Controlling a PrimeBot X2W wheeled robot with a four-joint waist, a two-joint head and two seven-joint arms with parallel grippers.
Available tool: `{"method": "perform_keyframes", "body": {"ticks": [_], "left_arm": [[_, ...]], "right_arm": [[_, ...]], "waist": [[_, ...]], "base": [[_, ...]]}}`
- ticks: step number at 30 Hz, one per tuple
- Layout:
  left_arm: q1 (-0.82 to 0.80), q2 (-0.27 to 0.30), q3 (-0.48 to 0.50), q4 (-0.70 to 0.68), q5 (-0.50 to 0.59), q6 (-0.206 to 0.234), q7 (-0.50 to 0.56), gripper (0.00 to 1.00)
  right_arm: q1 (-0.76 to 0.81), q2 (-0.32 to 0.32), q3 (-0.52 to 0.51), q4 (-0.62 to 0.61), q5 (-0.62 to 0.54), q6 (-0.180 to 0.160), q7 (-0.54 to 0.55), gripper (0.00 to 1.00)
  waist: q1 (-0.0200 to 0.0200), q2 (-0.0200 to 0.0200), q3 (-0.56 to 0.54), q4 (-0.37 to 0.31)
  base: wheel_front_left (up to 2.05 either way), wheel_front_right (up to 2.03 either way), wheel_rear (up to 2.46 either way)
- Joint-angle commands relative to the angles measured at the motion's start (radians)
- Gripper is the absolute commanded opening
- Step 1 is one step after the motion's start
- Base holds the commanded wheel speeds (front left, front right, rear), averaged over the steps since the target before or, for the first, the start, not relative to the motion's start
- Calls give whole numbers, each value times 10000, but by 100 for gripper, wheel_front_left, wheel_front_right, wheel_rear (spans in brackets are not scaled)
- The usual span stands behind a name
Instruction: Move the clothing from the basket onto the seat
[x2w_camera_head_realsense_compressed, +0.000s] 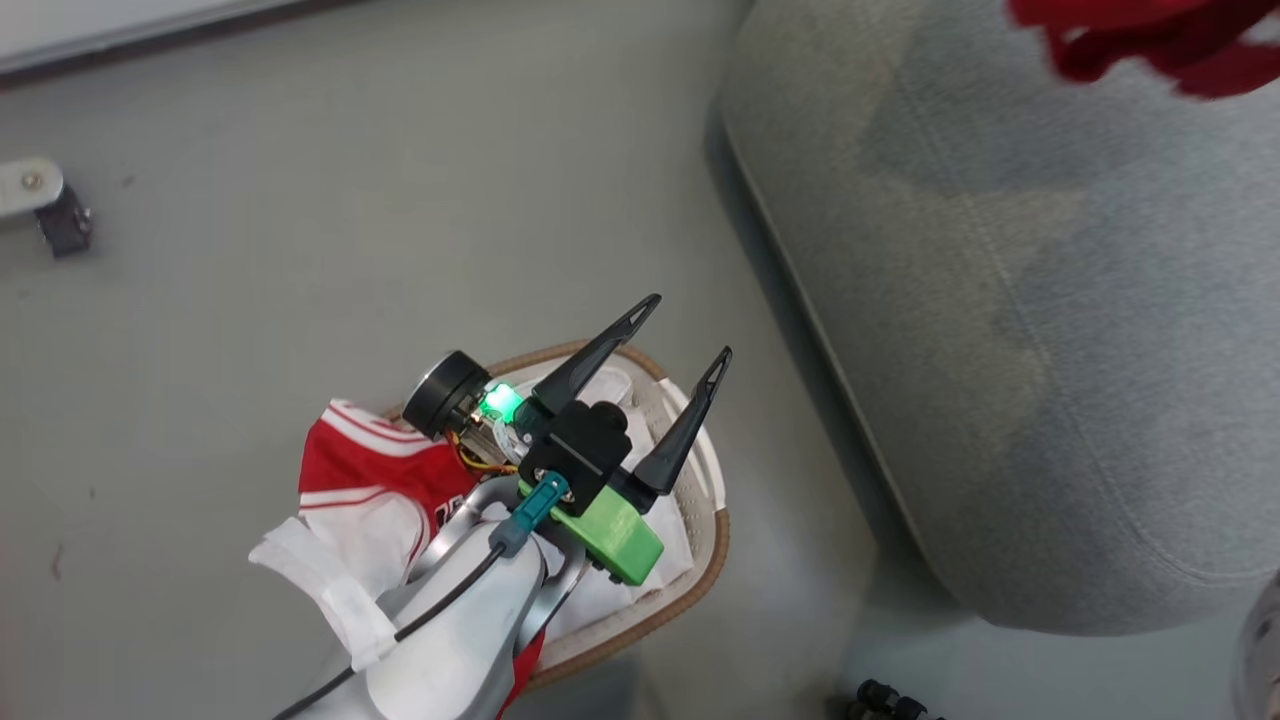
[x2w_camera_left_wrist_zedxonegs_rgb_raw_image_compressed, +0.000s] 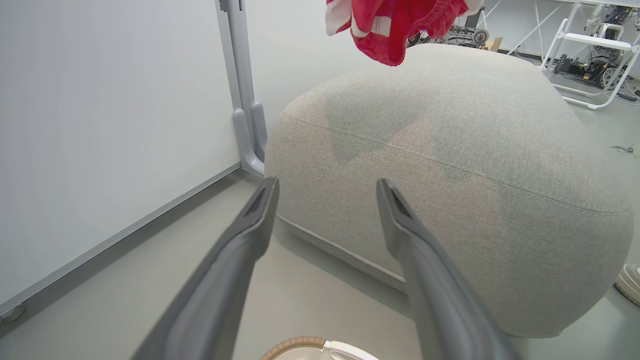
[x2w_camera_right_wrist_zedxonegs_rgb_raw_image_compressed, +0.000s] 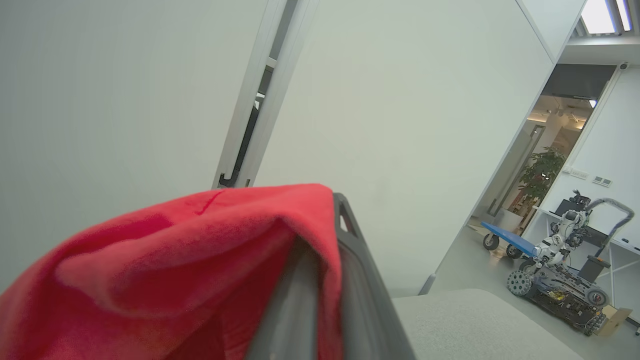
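No legible text or numbers; jersey (x2w_camera_head_realsense_compressed: 352, 472) lettering largely out of sight.

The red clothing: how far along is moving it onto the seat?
No clothing shows on the grey fabric seat yet. The right hand holds one soft red garment above it. The red-and-white jersey lies in the white perforated basket, under the open left hand.

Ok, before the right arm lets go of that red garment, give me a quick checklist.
1. Right gripper shut on the red garment: ok.
2. Red garment hanging over the seat: ok.
3. Garment already resting on the seat: not yet.
4. Left gripper open, fingers spread above the basket: ok.
5. Basket emptied: not ok, a jersey lies in it.
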Motion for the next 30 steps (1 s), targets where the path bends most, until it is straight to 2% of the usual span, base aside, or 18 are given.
{"method": "perform_keyframes", "body": {"ticks": [1,5,9,19,24,26,27,30], "left_arm": [[-255,129,0,-54,127,-31,-9,100],[-521,108,23,-226,210,30,-9,100],[-662,135,74,-425,260,84,-9,100],[-826,75,-40,-564,401,74,-9,100],[-841,56,31,-547,269,61,-9,100],[-823,70,83,-553,244,60,-9,100],[-773,80,113,-536,214,60,-9,100],[-604,84,202,-514,134,59,-9,100]], "right_arm": [[-378,-338,-241,65,-60,-10,-49,0],[-1036,-1316,-935,400,-167,-10,-49,0],[-1342,-1839,-1493,865,-247,-10,-49,0],[-934,-1651,-2403,2929,-500,-10,-49,0],[-556,-1419,-2574,3307,-761,-10,-49,0],[-375,-1311,-2694,3266,-832,-10,-49,27],[-259,-1226,-2730,3200,-865,-10,-49,100],[102,-1006,-2665,3069,-998,-10,-49,100]], "waist": [[-1,90,1110,953],[-1,90,1823,1421],[-1,90,2438,1687],[-1,90,3122,1829],[-1,90,3084,1809],[-1,90,3009,1785],[-1,90,2938,1766],[-1,90,2688,1716]], "base": [[0,0,0],[0,0,0],[0,0,0],[0,0,0],[0,0,0],[0,0,0],[0,0,0],[0,0,0]]}}
